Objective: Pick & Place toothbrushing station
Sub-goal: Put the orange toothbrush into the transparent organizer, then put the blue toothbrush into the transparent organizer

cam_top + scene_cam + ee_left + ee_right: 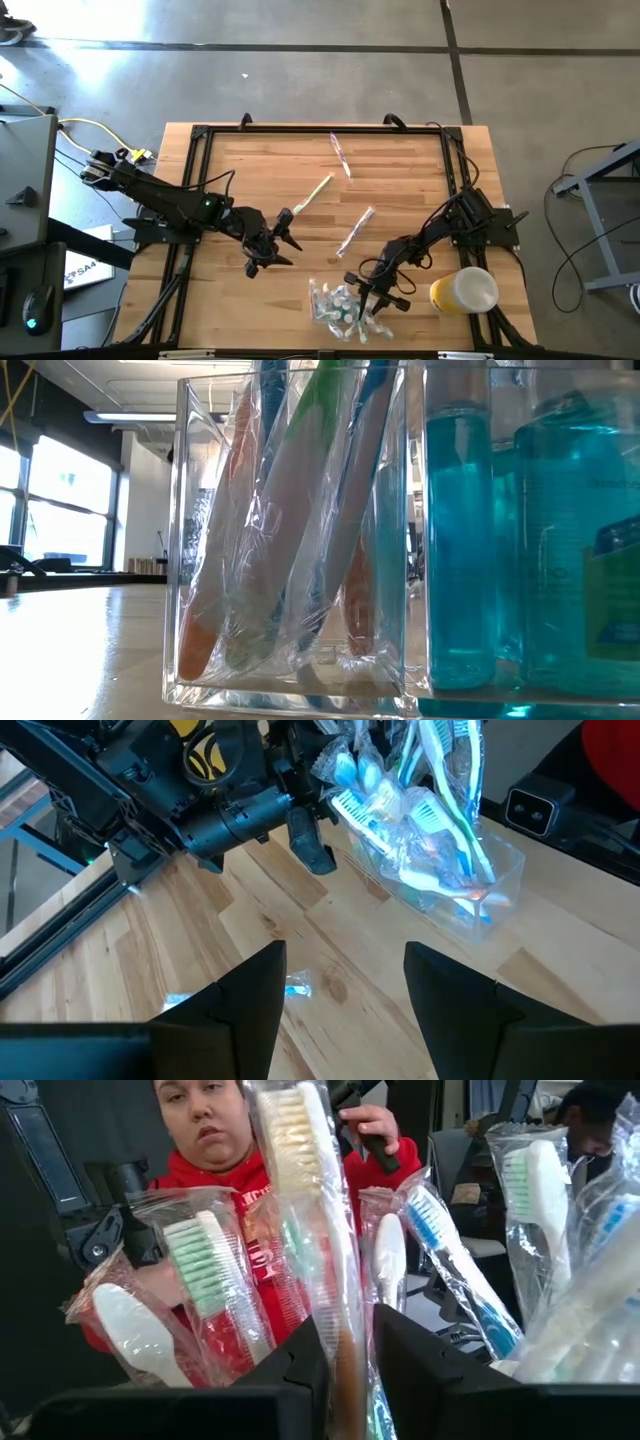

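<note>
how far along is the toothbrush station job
Done: several wrapped toothbrushes already stand in the clear holder. In hand: the right end effector is over the holder, shut on a wrapped toothbrush with a cream head. Left: three wrapped toothbrushes lie on the table, at and. The left end effector is open near them.

Off my table point(230, 160): computer mouse point(33, 308) lower left, grey metal stand point(605, 215) right, person in red point(255, 1190) behind.
</note>
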`<state>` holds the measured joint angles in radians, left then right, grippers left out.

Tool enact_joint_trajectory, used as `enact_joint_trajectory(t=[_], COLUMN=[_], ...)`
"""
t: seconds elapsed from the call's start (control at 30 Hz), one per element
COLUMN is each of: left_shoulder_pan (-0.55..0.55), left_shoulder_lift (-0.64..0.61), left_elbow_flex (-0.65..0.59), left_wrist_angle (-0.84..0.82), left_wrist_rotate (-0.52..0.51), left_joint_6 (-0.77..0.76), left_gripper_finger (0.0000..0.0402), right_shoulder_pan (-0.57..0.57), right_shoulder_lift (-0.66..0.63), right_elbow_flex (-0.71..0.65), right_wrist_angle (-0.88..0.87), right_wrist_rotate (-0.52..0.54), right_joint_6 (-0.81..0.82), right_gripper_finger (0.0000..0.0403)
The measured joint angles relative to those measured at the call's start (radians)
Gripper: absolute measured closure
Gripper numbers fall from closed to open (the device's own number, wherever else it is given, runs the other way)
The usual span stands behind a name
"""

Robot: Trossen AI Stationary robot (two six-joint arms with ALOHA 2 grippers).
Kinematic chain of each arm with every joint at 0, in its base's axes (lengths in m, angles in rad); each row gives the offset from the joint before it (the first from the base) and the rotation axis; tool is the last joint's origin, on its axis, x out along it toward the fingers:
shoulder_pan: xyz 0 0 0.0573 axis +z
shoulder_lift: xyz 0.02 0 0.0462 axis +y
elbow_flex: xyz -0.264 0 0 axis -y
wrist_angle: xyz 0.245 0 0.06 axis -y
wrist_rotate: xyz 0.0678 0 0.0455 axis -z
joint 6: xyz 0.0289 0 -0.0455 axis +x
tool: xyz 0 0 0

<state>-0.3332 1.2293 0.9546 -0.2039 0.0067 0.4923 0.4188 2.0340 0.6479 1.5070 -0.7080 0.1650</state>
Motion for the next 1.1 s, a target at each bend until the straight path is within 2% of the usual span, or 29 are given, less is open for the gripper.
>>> enact_joint_trajectory(t=[0.2, 0.37, 0.77, 1.03, 1.1], left_shoulder_pan=[0.0, 0.0, 0.0, 0.0, 0.0], left_shoulder_lift=[0.0, 0.0, 0.0, 0.0, 0.0], left_elbow_flex=[0.0, 0.0, 0.0, 0.0, 0.0], left_wrist_angle=[0.0, 0.0, 0.002, 0.009, 0.015], left_wrist_rotate=[0.003, 0.003, 0.002, 0.009, 0.036], left_joint_6=[0.0, 0.0, -0.004, -0.006, -0.052], left_gripper_finger=[0.0203, 0.0203, 0.0203, 0.0203, 0.0203], right_shoulder_pan=[0.0, -0.027, -0.068, -0.118, -0.131], right_shoulder_lift=[-0.001, -0.058, -0.153, -0.245, -0.278], right_elbow_flex=[0.0, 0.0, 0.0, 0.0, 0.0], right_wrist_angle=[0.0, -0.006, -0.044, -0.05, -0.057], right_wrist_rotate=[-0.013, -0.119, -0.164, -0.177, -0.203], right_joint_6=[0.013, 0.015, 0.02, 0.093, 0.119], right_gripper_finger=[0.0306, 0.029, 0.0297, 0.0298, 0.0298])
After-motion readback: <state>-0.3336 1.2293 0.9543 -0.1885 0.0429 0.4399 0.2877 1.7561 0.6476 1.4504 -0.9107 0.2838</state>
